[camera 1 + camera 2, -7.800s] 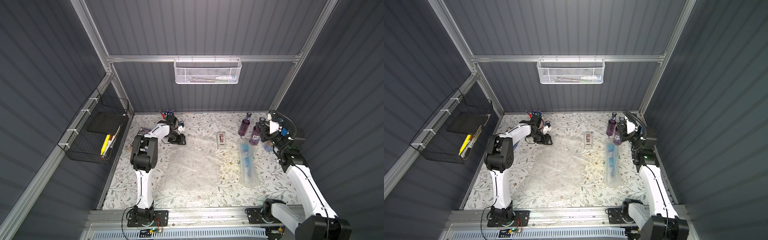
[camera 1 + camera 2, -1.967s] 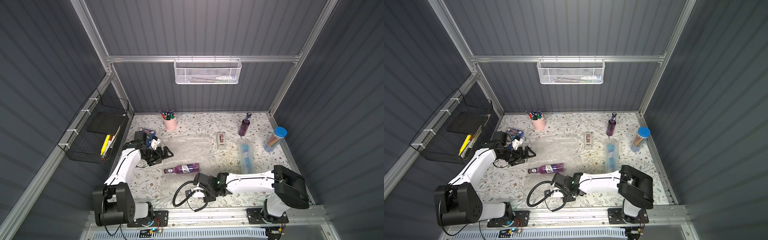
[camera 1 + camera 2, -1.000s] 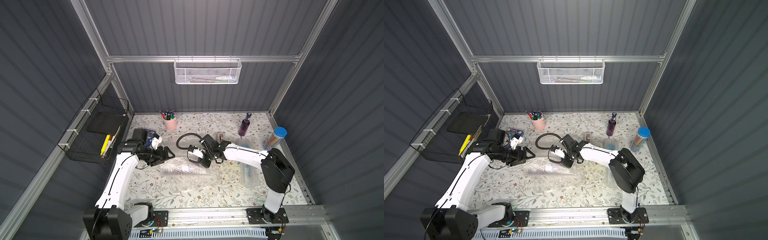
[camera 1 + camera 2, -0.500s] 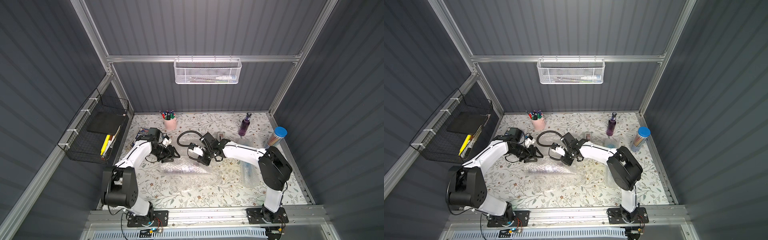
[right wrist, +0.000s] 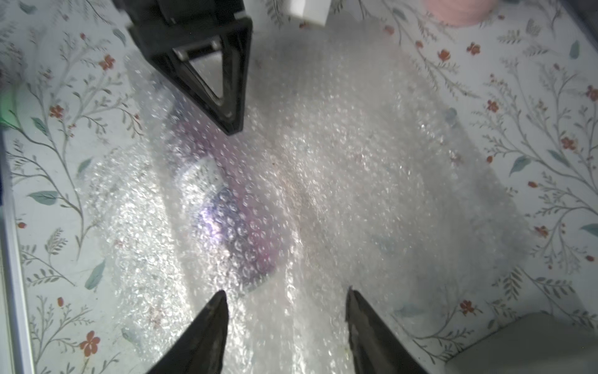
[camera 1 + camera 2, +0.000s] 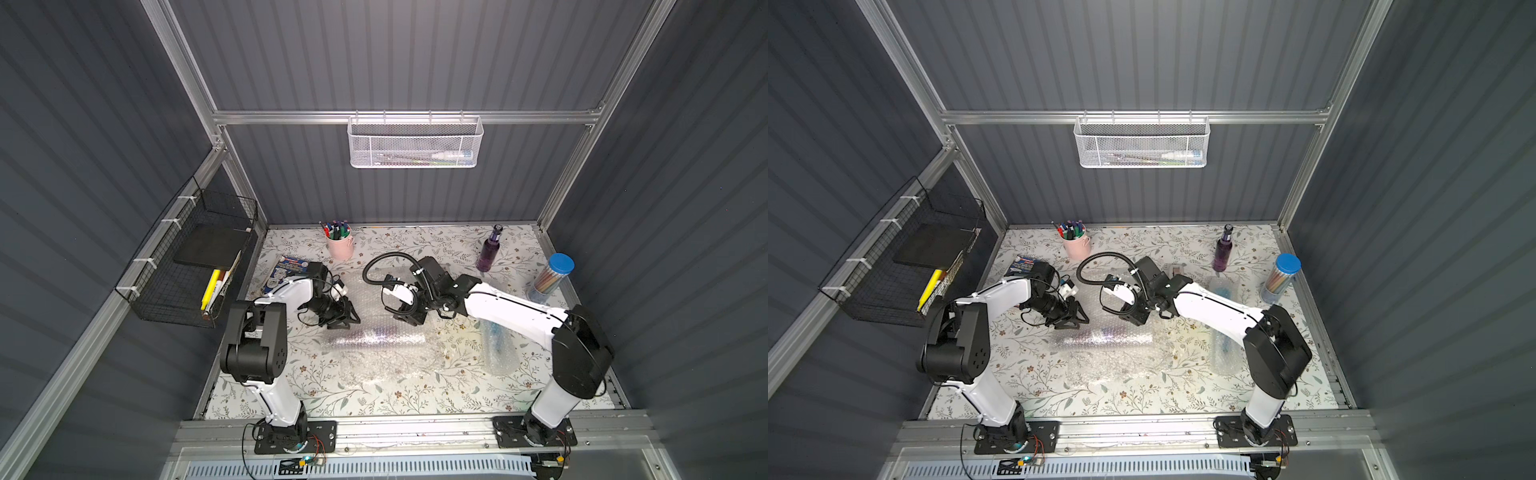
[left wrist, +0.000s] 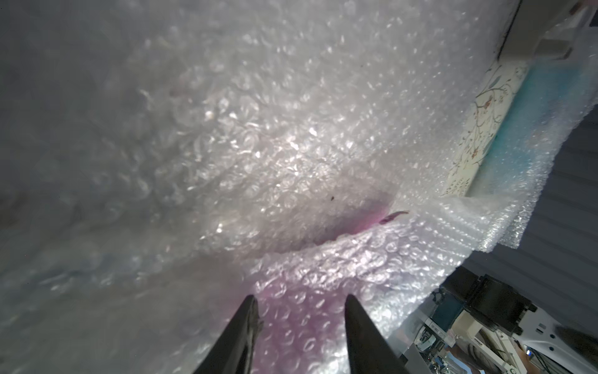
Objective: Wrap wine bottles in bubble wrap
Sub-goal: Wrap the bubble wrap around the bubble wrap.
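The bubble wrap (image 6: 374,365) spreads beneath both my grippers and on toward my bases, and the part right below the grippers is rolled into a tube. My right gripper (image 6: 405,321) hangs low over one end of that tube with its jaws wide apart. In the right wrist view its fingertips (image 5: 220,301) have only wrap below them and nothing between them. My left gripper (image 6: 347,323) is at the tube's other end with its jaws parted more narrowly. Its fingertips (image 7: 250,307) are down at the wrap, with purple showing through the bubbles between them, and I see nothing clamped. The purple bottle (image 5: 233,220) lies on its side inside the tube, between my two grippers. Under my right forearm, the blue bottle (image 6: 496,338) lies in its own wrap. A second purple bottle (image 6: 489,249) stands upright well beyond my right gripper.
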Motion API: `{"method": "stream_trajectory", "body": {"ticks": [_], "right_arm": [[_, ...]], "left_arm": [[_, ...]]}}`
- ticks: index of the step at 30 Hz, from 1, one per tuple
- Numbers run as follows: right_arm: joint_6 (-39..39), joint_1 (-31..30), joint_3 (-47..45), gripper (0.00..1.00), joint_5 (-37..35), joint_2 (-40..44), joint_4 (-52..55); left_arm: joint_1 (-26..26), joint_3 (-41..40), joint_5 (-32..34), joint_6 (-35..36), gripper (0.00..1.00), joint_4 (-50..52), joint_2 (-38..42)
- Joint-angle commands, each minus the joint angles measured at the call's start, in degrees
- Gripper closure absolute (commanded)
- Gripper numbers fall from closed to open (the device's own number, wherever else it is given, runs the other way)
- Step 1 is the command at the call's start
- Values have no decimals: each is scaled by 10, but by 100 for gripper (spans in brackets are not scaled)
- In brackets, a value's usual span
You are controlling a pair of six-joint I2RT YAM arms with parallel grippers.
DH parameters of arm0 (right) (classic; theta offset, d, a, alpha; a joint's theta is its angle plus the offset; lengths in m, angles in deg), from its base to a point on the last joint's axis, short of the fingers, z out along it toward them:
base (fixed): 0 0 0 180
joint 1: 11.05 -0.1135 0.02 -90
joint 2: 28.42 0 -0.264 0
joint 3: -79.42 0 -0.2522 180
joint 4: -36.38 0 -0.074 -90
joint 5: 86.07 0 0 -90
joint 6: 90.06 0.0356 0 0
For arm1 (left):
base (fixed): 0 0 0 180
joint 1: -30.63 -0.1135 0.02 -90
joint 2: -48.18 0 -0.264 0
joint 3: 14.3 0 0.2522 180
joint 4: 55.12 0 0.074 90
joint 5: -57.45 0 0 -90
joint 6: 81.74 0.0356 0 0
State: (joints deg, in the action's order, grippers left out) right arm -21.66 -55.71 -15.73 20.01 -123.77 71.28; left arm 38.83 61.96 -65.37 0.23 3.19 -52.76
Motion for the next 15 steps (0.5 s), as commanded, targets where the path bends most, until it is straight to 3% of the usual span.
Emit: {"method": "stream_trajectory", "body": {"ticks": [1, 7, 15], "right_arm": [[-37, -6, -46, 33, 92, 24, -67], [-79, -19, -69, 20, 183, -13, -134], [-159, -23, 58, 15, 210, -141, -11]], "left_arm": [[1, 10, 21, 27, 55, 17, -12], [1, 15, 36, 45, 55, 37, -19], [1, 24, 44, 48, 55, 37, -29]]}}
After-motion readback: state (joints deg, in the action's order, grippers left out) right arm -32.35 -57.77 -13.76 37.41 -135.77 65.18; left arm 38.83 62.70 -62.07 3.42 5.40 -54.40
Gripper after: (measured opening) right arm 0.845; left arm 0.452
